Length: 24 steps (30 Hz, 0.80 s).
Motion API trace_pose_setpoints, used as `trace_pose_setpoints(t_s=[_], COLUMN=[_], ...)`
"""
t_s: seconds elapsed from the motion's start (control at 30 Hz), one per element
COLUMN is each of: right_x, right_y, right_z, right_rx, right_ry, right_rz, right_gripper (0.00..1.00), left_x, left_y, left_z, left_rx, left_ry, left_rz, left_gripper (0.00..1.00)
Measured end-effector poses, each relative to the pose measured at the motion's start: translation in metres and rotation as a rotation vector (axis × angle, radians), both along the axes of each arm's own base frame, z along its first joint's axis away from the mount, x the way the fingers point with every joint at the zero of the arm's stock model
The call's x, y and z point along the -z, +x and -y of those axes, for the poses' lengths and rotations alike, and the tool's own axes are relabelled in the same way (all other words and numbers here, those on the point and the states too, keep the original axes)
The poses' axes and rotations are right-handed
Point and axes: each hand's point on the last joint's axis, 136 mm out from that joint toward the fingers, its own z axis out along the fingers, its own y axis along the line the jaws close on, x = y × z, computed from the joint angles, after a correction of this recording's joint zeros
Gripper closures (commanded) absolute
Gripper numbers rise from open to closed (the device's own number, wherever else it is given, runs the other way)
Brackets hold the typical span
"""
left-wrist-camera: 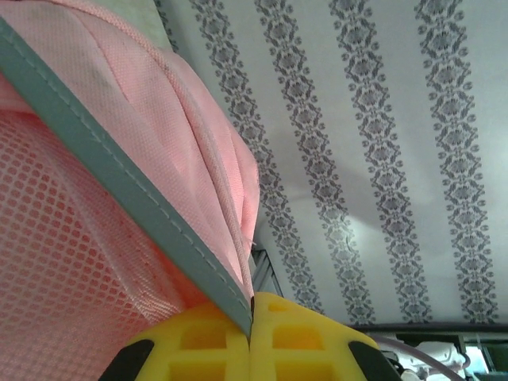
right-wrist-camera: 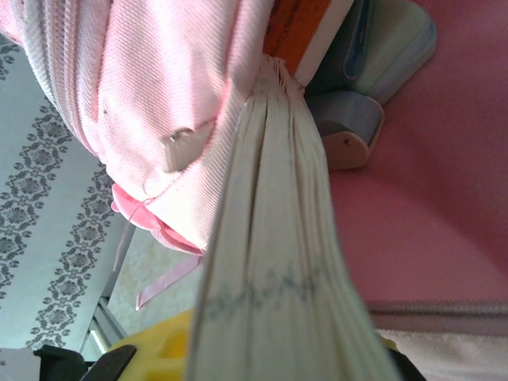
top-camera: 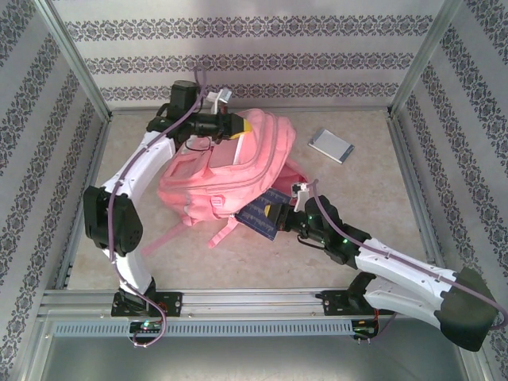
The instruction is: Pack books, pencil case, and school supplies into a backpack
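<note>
**Top view.** We find the backpack (top-camera: 218, 171) lying near the middle of the table (top-camera: 381, 190), somewhat toward the far left corner. The left gripper (top-camera: 235, 126) is pinched on its far rim, in our judgement to lift the mouth and hold it apart. The right gripper (top-camera: 279, 213) grips a dark navy book (top-camera: 260, 216) at the bag's near right side, with one end tucked under the pink fabric. We judge the insertion part done. A grey-white notebook (top-camera: 330, 144) lies well apart toward the far right corner, not yet packed.

**Left wrist view.** The yellow fingers (left-wrist-camera: 198, 349) meet on the grey trim (left-wrist-camera: 119, 171) of the backpack (left-wrist-camera: 159, 95) with no gap between them. Mesh lining (left-wrist-camera: 71, 262) sits beside the trim.

**Right wrist view.** The right gripper (right-wrist-camera: 274, 353) clamps the book (right-wrist-camera: 274, 238) by its page edges, jaws narrow. The page block is aimed into the open backpack (right-wrist-camera: 182, 71). Inside we note an orange-spined book (right-wrist-camera: 298, 28) and pale blue-grey items (right-wrist-camera: 357, 103) that we cannot identify.
</note>
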Motion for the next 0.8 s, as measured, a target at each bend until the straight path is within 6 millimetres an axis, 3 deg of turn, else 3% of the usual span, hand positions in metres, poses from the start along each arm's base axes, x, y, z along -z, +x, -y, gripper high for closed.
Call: trace_pose_setpoints(t_s=[0.13, 0.27, 0.43, 0.53, 0.67, 0.8], right_x=[0.001, -0.006, -0.044, -0.054, -0.048, -0.037], right_y=[0.0, -0.004, -0.013, -0.008, 0.002, 0.007], right_z=[0.001, 0.012, 0.051, 0.085, 0.116, 0.117], right_rx=[0.004, 0.026, 0.088, 0.19, 0.287, 0.287], right_ry=[-0.005, -0.02, 0.018, 0.021, 0.008, 0.029], right_rz=[0.004, 0.028, 0.136, 0.16, 0.116, 0.033], right_gripper=[1.0, 1.0, 1.0, 1.0, 1.0, 1.0], left_x=[-0.004, -0.012, -0.019, -0.022, -0.024, -0.022], left_y=[-0.012, -0.023, -0.031, -0.038, -0.043, -0.046], left_z=[0.021, 0.018, 0.002, -0.005, -0.007, -0.006], left_rx=[0.069, 0.114, 0.129, 0.133, 0.149, 0.165], left_ry=[-0.011, 0.012, 0.008, 0.002, -0.009, -0.019], left_rz=[0.007, 0.045, 0.094, 0.108, 0.118, 0.109], left_gripper=[1.0, 1.0, 1.0, 1.0, 1.0, 1.0])
